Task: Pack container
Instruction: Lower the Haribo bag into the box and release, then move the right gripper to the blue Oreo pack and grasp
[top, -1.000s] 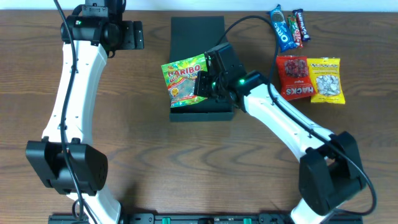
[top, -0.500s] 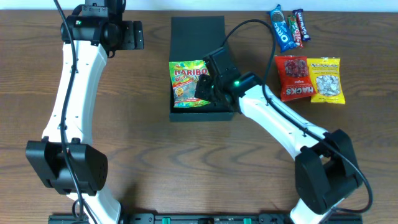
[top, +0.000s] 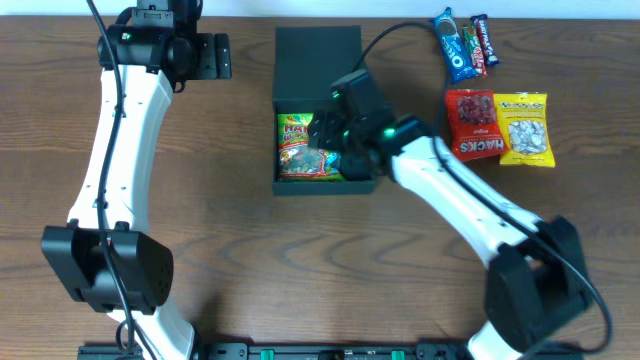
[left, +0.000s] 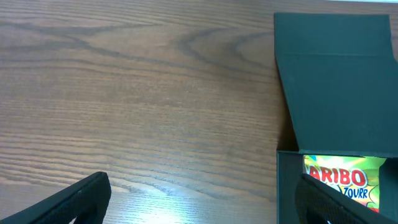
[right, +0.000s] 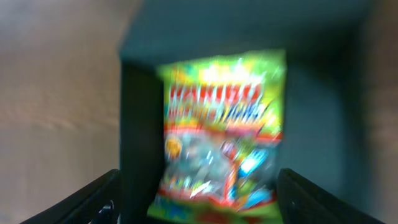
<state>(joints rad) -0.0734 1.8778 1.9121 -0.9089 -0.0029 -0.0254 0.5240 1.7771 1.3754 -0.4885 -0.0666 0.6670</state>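
Observation:
The container (top: 318, 60) is a dark square box in the middle of the table, with its lid flap laid open toward the back. A green Haribo bag (top: 303, 150) lies inside it. My right gripper (top: 335, 140) hovers just above the bag. In the blurred right wrist view the gripper (right: 208, 202) is open, its fingers either side of the Haribo bag (right: 217, 130) and apart from it, with the box's left wall (right: 140, 124) below. My left gripper (top: 222, 57) stands open at the back left, over bare wood (left: 205, 208), beside the box lid (left: 336, 81).
Five snack packets lie at the back right: a blue Oreo pack (top: 452, 45), a small red-and-green bar, a dark bar (top: 483, 42), a red Hacks bag (top: 474, 124) and a yellow bag (top: 522, 128). Bare wooden tabletop (top: 230, 230) spreads at the front.
My right gripper carried the Haribo bag rightward from the box's left edge to over the box, then opened and let it go. The bag now lies inside. The left arm has not moved.

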